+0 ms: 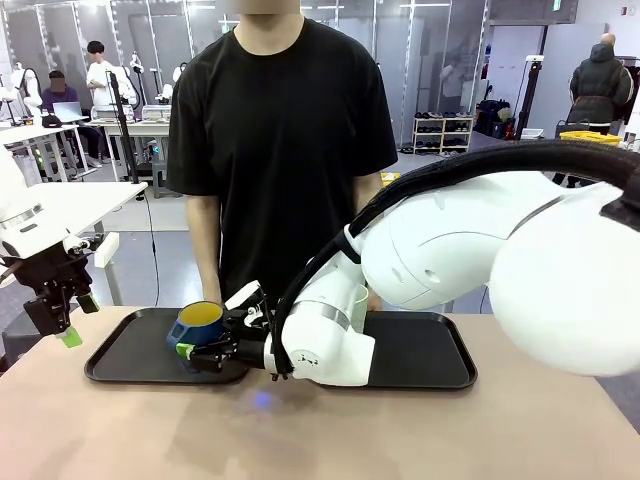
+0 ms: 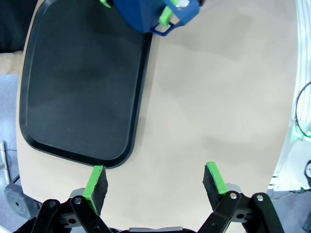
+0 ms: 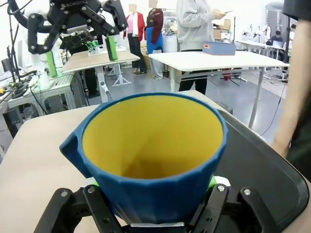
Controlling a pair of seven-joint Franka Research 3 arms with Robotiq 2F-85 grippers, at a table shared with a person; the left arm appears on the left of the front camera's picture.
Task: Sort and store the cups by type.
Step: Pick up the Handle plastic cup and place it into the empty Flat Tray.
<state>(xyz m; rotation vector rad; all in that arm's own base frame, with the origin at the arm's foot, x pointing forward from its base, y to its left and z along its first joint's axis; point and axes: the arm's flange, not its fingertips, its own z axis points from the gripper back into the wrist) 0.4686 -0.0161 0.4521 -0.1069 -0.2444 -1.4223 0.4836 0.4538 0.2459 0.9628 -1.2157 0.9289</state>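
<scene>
The dark-blue mug (image 1: pixel 199 322) with a yellow inside and a handle is held tilted, low over the left black tray (image 1: pixel 125 355). My right gripper (image 1: pixel 213 345) is shut on it, reaching across from the right. In the right wrist view the mug (image 3: pixel 150 145) sits between the right gripper (image 3: pixel 153 196) fingers. A pale-green tumbler (image 1: pixel 359 303) stands on the right tray (image 1: pixel 430 355), mostly hidden behind my right arm. My left gripper (image 1: pixel 60 312) hangs open and holds nothing at the table's left end. In the left wrist view the left gripper (image 2: pixel 155 187) looks down on the tray's (image 2: pixel 82 97) corner and the mug (image 2: pixel 143 14).
A person in a black shirt stands at the far side, arms hanging close behind the trays. Bare tan tabletop (image 1: pixel 320 430) lies in front of both trays. My right arm's bulk blocks parts of the table's right half.
</scene>
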